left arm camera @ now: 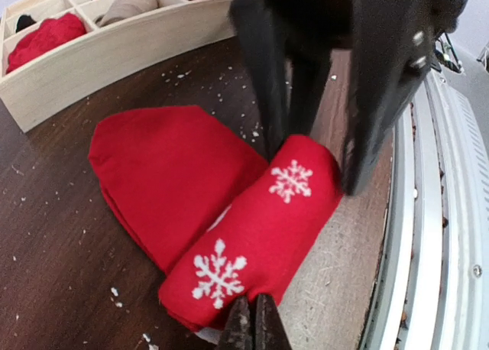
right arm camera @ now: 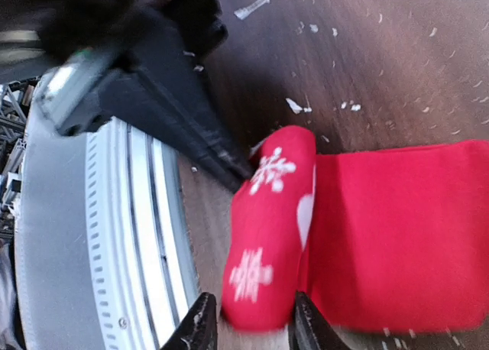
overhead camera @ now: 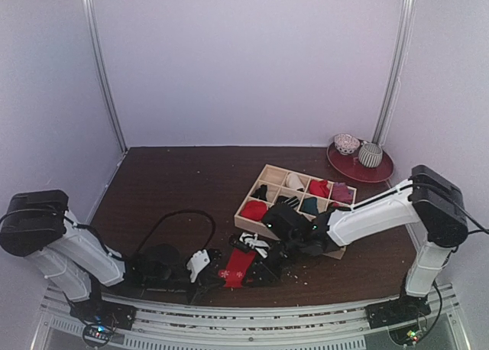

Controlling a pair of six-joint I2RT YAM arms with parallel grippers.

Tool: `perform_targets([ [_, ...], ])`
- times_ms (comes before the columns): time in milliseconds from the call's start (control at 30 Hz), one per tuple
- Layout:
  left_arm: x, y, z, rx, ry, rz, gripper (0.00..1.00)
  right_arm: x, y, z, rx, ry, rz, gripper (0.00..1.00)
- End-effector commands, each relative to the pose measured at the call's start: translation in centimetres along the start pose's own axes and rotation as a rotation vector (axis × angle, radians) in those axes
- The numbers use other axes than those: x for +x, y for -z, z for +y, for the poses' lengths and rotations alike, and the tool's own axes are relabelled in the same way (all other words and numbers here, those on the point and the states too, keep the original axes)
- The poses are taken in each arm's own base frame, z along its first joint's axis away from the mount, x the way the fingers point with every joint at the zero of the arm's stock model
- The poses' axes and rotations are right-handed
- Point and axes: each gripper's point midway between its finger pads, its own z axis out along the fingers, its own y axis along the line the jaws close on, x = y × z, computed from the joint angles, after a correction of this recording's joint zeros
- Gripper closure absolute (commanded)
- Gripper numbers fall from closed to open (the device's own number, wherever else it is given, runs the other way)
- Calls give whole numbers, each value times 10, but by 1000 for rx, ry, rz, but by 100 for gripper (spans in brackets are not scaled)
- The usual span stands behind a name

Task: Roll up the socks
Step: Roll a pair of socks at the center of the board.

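The red sock (overhead camera: 238,266) with white snowflakes lies at the table's front edge, its near end rolled into a tube (left arm camera: 260,235), the rest flat (left arm camera: 168,174). My left gripper (left arm camera: 253,319) is shut, its tips pinched on one end of the roll. My right gripper (right arm camera: 252,327) is open and astride the other end of the roll (right arm camera: 271,243); its dark fingers (left arm camera: 267,82) show in the left wrist view. In the top view the left gripper (overhead camera: 212,272) and right gripper (overhead camera: 263,267) flank the sock. The magenta sock is not identifiable.
A wooden divided box (overhead camera: 269,172) with rolled fabric items stands behind the sock. A red plate (overhead camera: 382,174) with two grey-white patterned round items is at the back right. A metal rail (left arm camera: 428,235) runs along the front edge. A black cable (overhead camera: 183,215) loops at the left.
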Motion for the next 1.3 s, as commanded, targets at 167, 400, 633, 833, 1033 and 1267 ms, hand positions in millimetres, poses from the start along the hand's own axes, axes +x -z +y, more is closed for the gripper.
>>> perform_targets([
  [167, 17, 10, 6, -27, 225, 159, 100, -41, 36, 18, 236, 364, -237, 61],
  [400, 5, -3, -1, 17, 204, 175, 100, -20, -3, 40, 370, 655, -160, 58],
  [633, 16, -5, -3, 36, 202, 210, 100, -14, -12, 18, 498, 726, -154, 55],
  [833, 18, -3, -3, 37, 202, 207, 100, -18, -10, 2, 594, 743, -168, 55],
  [1033, 20, -3, -3, 41, 194, 210, 100, -16, -14, -6, 602, 747, -130, 55],
  [1267, 17, 0, -4, 49, 185, 191, 100, 26, -37, -28, 519, 647, 5, 59],
])
